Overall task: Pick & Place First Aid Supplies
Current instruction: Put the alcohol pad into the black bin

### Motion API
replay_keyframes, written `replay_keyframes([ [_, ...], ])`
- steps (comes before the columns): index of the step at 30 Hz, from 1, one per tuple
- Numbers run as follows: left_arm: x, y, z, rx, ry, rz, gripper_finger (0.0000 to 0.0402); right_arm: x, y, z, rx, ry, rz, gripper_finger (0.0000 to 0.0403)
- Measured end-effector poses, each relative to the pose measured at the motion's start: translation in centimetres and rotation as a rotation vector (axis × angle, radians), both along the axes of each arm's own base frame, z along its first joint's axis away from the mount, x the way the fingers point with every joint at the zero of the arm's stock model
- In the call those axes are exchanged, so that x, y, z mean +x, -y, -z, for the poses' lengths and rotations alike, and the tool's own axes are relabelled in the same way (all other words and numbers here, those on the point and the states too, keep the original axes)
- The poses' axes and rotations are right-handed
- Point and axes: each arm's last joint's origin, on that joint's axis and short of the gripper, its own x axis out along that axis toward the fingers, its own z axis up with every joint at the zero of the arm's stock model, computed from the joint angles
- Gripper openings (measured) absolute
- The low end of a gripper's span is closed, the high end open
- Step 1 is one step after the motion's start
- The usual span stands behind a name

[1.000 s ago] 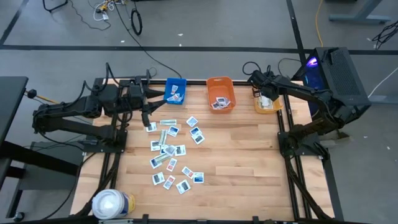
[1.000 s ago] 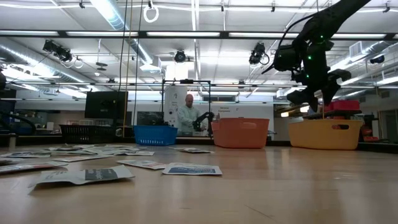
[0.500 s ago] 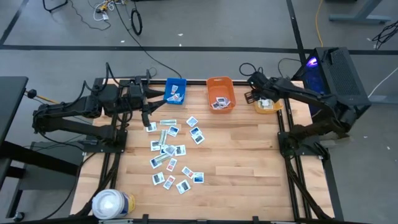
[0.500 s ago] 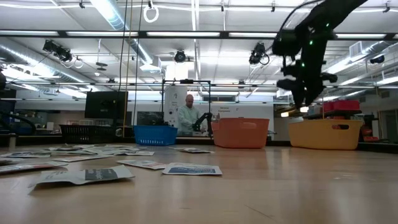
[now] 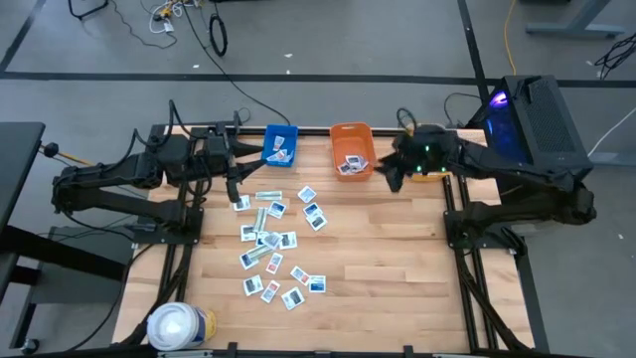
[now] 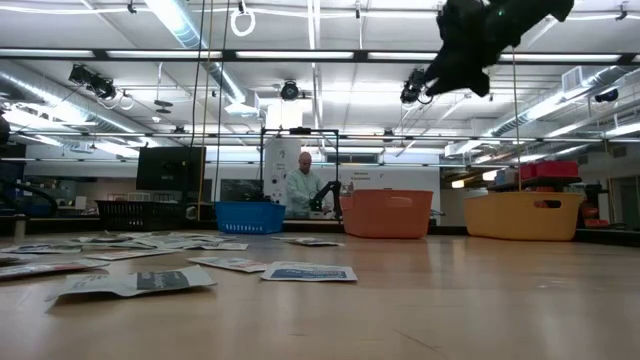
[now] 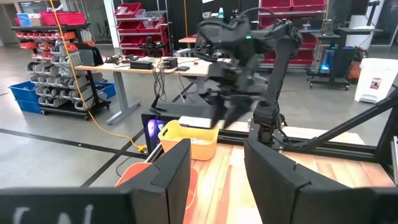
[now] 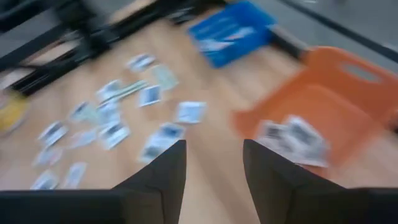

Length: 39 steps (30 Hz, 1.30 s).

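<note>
My right end effector (image 5: 390,175) hung above the bench (image 5: 378,268), between the orange bin (image 5: 352,149) and the yellow bin (image 5: 427,169) at the far edge. Its two dark fingers (image 8: 163,174) stood apart with bare wood visible through the gap, and nothing was clamped between them. In the low view this arm (image 6: 480,35) sat high, well clear of the bin rims.

My left end effector (image 5: 237,191) was positioned near the blue bin (image 5: 280,145), at the far left part of the bench. Its fingers (image 7: 171,171) stood apart with a clear gap between them, and nothing was visible between them in the left wrist view. The tips were well clear of the packet (image 5: 241,203) directly below them.

The first aid packets (image 5: 273,244) lay scattered flat on the bench, left of centre, in a loose band running from near the blue bin toward the near edge. Some overlapped; others lay apart. A pale greenish strip (image 5: 261,219) lay among them. Further packets rested inside the blue bin (image 5: 280,153) and inside the orange bin (image 5: 350,164). Pale contents were visible in the yellow bin, too small to identify.

A large tub with a white lid (image 5: 179,326) stood at the near left corner of the bench. A person (image 6: 302,188) stood in the room beyond the bins.
</note>
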Motion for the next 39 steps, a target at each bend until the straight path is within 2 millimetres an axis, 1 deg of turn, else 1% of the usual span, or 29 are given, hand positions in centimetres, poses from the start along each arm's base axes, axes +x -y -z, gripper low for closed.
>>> replay_keyframes([
  [4,0.0,0.1,0.0,-0.002,0.0,0.021,0.0154,1.1,-2.6,-0.4,-0.039,0.037,-0.133,0.0162],
  [10,0.1,0.2,0.1,-0.082,0.014,0.082,0.0154,1.9,-6.2,-0.8,-0.031,0.089,-0.203,0.0162],
  [15,0.1,0.4,0.4,-0.129,-0.014,0.126,0.0154,2.5,-9.0,-0.2,-0.044,0.065,-0.279,0.0162],
  [19,0.1,0.4,0.5,-0.135,-0.022,0.127,0.0154,3.2,-10.7,0.8,-0.042,0.008,-0.349,0.0162],
  [26,0.1,0.4,0.5,-0.139,-0.022,0.126,0.0154,4.7,-12.9,2.8,-0.039,-0.07,-0.425,0.0162],
  [30,0.1,0.4,0.5,-0.138,-0.024,0.126,0.0154,5.2,-13.7,3.6,-0.036,-0.095,-0.457,0.0162],
  [39,0.0,0.4,0.7,-0.141,-0.037,0.125,0.0154,5.7,-13.9,3.6,-0.039,-0.065,-0.46,0.0162],
])
